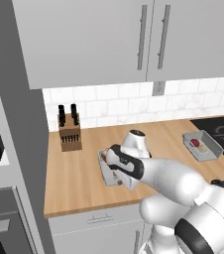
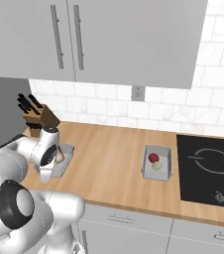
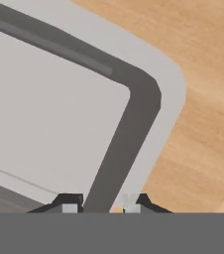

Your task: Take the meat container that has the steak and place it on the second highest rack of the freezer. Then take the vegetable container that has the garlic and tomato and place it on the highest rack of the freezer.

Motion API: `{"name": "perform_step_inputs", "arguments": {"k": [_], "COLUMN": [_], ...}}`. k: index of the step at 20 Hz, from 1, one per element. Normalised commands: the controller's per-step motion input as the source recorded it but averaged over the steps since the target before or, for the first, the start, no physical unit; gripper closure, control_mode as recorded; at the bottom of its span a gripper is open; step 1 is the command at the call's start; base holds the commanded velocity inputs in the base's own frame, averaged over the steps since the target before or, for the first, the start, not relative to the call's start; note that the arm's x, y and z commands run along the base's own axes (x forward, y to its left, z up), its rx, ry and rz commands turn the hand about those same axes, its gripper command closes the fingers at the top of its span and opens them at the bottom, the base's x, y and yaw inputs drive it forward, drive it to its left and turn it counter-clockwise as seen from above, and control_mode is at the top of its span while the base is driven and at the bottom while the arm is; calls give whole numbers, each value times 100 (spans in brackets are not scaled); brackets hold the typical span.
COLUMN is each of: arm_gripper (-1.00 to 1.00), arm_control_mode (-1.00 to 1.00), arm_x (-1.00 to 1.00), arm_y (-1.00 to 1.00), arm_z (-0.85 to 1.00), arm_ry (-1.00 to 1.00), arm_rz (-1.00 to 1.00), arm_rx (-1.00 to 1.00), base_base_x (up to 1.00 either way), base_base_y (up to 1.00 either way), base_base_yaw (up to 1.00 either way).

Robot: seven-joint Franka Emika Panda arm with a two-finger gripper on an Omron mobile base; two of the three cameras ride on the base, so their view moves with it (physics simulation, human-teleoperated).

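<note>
Pale grey plastic, thin and translucent, is what the meat container (image 3: 59, 124) seems made of; it probably weighs little by itself, but the steak (image 2: 59, 157) sits toward one end, so I judge the tray will tip to that side when it is lifted by a single wall. It lies on the wooden counter (image 1: 84, 168) in the middle left of the left base view, mostly hidden under the arm; in the right base view it is at the left, near the knife block (image 2: 40, 119). The gripper (image 3: 102, 203) is low over one corner of this tray, at the bottom of the hand view; the two tips stand a little apart with the dark side wall passing between them, and I cannot tell if they already press it. The wall looks smooth and maybe slippery; a firm pinch deep on the rim seems best. The vegetable container (image 1: 203, 145) with the tomato (image 1: 195, 143) waits at the right, beside the black cooktop (image 2: 213, 168).
</note>
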Motion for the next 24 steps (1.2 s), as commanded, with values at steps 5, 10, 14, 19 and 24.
{"name": "perform_step_inputs", "arguments": {"k": [5, 10, 14, 19, 24], "arm_gripper": [100, 100, 100, 100, 100], "arm_control_mode": [-100, -100, -100, -100, -100], "arm_x": [0, -2, -23, -39, -38], "arm_y": [0, -10, -24, -30, -36], "arm_z": [46, 84, 100, 100, 100], "arm_ry": [0, 0, -7, -18, -18], "arm_rz": [0, 5, 16, 23, 30], "arm_rx": [-1, 0, 2, 0, 2], "base_base_x": [0, 0, 0, 0, 0], "base_base_y": [0, 0, 0, 0, 0], "base_base_yaw": [0, 0, 0, 0, 0]}}
